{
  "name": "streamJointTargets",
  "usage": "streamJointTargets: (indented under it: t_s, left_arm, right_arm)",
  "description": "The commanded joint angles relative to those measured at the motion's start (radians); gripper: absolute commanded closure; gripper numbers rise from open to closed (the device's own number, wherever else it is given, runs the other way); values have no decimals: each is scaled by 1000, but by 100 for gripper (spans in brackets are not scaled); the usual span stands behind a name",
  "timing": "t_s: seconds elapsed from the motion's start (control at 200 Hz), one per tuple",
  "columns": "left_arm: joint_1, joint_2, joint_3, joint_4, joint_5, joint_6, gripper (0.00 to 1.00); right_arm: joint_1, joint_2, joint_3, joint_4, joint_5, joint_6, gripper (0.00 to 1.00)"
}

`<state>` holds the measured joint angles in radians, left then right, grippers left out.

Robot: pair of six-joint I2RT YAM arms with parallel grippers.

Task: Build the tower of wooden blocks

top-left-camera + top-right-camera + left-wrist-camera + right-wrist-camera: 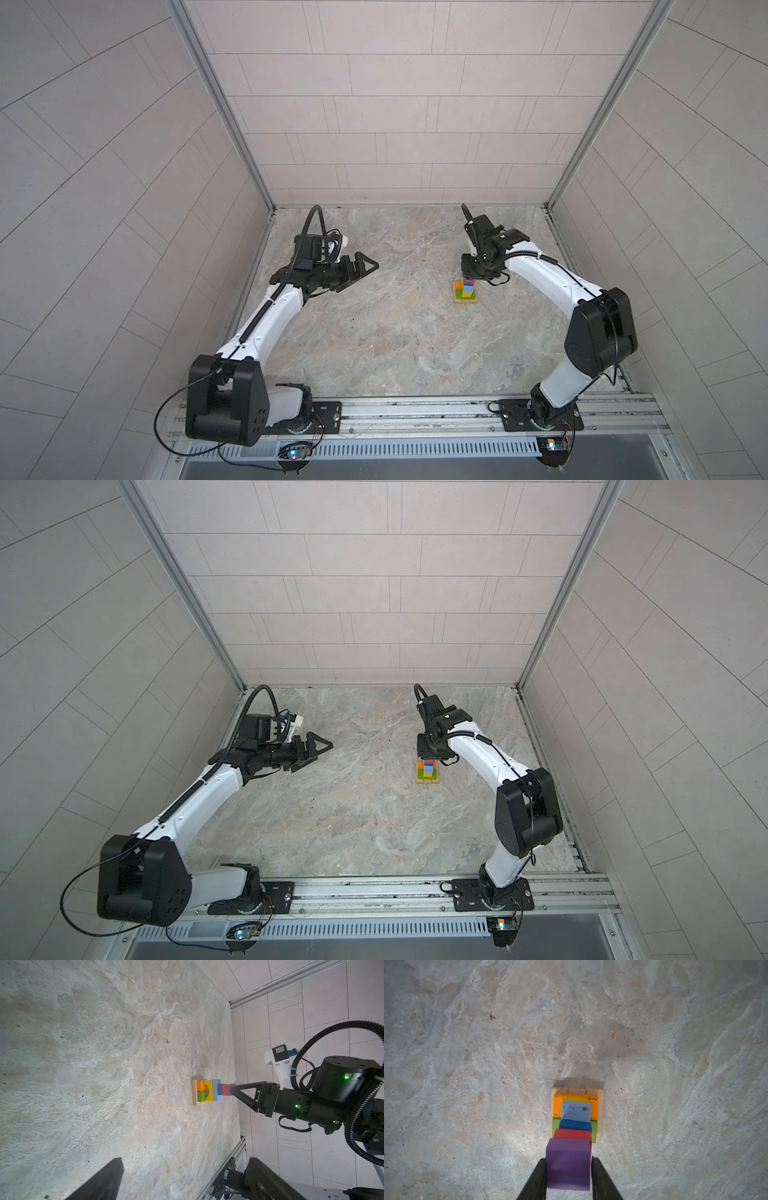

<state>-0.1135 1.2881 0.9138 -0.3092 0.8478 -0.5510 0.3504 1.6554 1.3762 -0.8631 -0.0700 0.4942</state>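
Note:
The tower (464, 293) (427, 773) stands right of the table's middle in both top views. In the right wrist view it has a tan base (600, 1093), orange (557, 1105) and green (555, 1126) oblongs, a yellow and a light-blue block (576, 1110), then blue (575, 1125) and red (572, 1133) cubes. The purple cube (568, 1163) (231, 1089) rests on top. My right gripper (568, 1159) (234, 1090) comes straight down over the tower, shut on the purple cube, one finger on each side. My left gripper (368, 266) (185, 1159) hovers open and empty far to the tower's left.
Tiled walls close in the marble table (395, 340) on the left, back and right. An aluminium rail (415, 409) with both arm bases runs along the front edge. No loose blocks lie on the table.

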Motion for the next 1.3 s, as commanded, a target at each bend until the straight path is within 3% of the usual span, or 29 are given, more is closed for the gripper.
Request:
streamJointTargets:
  t_s: [0.0,0.505,0.756,0.941,1.071,1.291]
  left_arm:
    - [3,-12,-4,3,0,10,0]
    - [5,-10,3,-16,-28,41,0]
    - [4,-12,1,-10,-98,49,0]
    - [4,-46,27,-16,-239,95,0]
    - [6,-66,21,25,-371,157,0]
    - [8,-102,-103,269,-574,321,0]
  right_arm:
    - [-4,-14,32,-31,24,-5,63]
    - [-29,-109,78,-47,28,-59,43]
    - [-91,-207,-15,86,73,-117,31]
    - [-170,-296,-130,225,73,-144,12]
    - [-238,-322,-192,290,87,-157,9]
    - [-341,-396,-379,508,207,-168,1]
